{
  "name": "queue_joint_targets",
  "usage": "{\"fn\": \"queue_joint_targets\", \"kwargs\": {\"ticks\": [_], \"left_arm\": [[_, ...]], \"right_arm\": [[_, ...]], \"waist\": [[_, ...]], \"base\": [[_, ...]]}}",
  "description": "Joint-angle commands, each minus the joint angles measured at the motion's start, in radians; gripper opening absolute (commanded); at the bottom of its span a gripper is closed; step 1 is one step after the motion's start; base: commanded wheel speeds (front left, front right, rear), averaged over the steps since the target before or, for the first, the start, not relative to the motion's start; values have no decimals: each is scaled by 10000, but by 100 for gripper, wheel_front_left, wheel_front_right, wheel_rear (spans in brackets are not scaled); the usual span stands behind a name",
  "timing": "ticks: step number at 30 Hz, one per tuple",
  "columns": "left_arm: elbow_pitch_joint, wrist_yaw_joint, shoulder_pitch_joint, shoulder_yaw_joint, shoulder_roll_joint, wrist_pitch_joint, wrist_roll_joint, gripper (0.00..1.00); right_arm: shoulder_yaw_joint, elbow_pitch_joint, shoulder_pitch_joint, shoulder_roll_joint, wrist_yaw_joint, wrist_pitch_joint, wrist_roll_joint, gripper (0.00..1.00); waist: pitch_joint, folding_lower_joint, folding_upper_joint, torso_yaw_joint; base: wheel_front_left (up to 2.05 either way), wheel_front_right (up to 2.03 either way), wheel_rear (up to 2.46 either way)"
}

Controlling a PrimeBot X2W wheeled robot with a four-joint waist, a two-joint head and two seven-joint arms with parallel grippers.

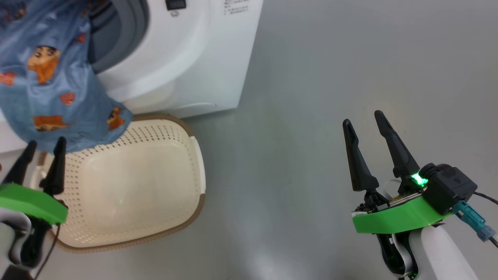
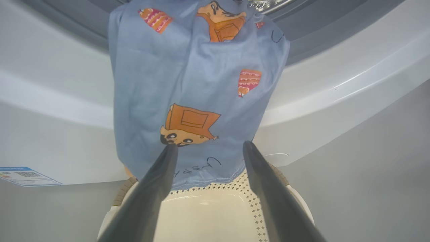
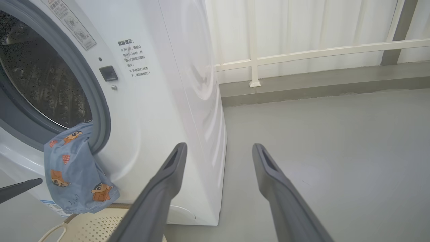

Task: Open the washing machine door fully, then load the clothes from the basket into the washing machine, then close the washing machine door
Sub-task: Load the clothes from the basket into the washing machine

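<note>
A light blue garment of the clothes (image 1: 58, 77) hangs out of the washing machine (image 1: 186, 70) mouth, draped over the grey gasket and down the white front. Its hem ends just above the cream basket (image 1: 163, 217), whose inside shows bare plastic. My left gripper (image 1: 46, 143) is open at the garment's lower edge, a finger on either side of the hem (image 2: 211, 145); I cannot tell whether it touches the cloth. My right gripper (image 1: 362, 118) is open over bare floor, far right of the machine (image 3: 219, 145). The garment (image 3: 77, 174) hangs below the steel drum (image 3: 43, 80). The washing machine door is out of view.
The basket (image 3: 90, 228) stands on the grey floor against the machine's front. A blue sticker (image 2: 23, 176) sits low on the washer. Open floor (image 1: 330, 70) stretches to the right. A white railing (image 3: 302, 53) and a wall close the far side.
</note>
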State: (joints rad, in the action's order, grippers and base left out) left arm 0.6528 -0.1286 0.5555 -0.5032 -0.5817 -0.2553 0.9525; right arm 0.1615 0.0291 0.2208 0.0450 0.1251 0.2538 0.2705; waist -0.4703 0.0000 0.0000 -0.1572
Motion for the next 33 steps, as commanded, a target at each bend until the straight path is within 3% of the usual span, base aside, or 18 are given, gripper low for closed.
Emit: {"fn": "queue_joint_targets", "kwargs": {"ticks": [1, 16, 21, 31, 32, 33], "left_arm": [[138, -21, 531, 60, -639, -65, 257, 100], [1158, -21, 2495, -1306, -1367, -64, 1553, 100], [1235, -21, 3228, -636, -1495, -64, 1220, 100], [1519, -21, 3396, -65, -1214, -64, 988, 100], [1513, -21, 3407, -53, -1195, -64, 981, 85], [1508, -21, 3412, -46, -1174, -64, 976, 47]], "right_arm": [[271, -374, 110, 52, 56, 80, -13, 100], [365, -1038, -36, 52, 56, 80, 115, 100], [382, -1175, -57, 52, 56, 80, 188, 100], [411, -1176, -19, 52, 56, 80, 244, 100], [411, -1174, -13, 52, 56, 80, 239, 100], [409, -1168, -7, 52, 56, 80, 236, 100]], "waist": [[-682, 0, 0, -386], [-1712, 0, 0, -912], [-1952, 0, 0, -977], [-2013, 0, 0, -992], [-2010, 0, 0, -981], [-2000, 0, 0, -969]], "base": [[0, 0, 0], [0, 0, 0], [0, 0, 0], [0, 0, 0], [0, 0, 0], [0, 0, 0]]}}
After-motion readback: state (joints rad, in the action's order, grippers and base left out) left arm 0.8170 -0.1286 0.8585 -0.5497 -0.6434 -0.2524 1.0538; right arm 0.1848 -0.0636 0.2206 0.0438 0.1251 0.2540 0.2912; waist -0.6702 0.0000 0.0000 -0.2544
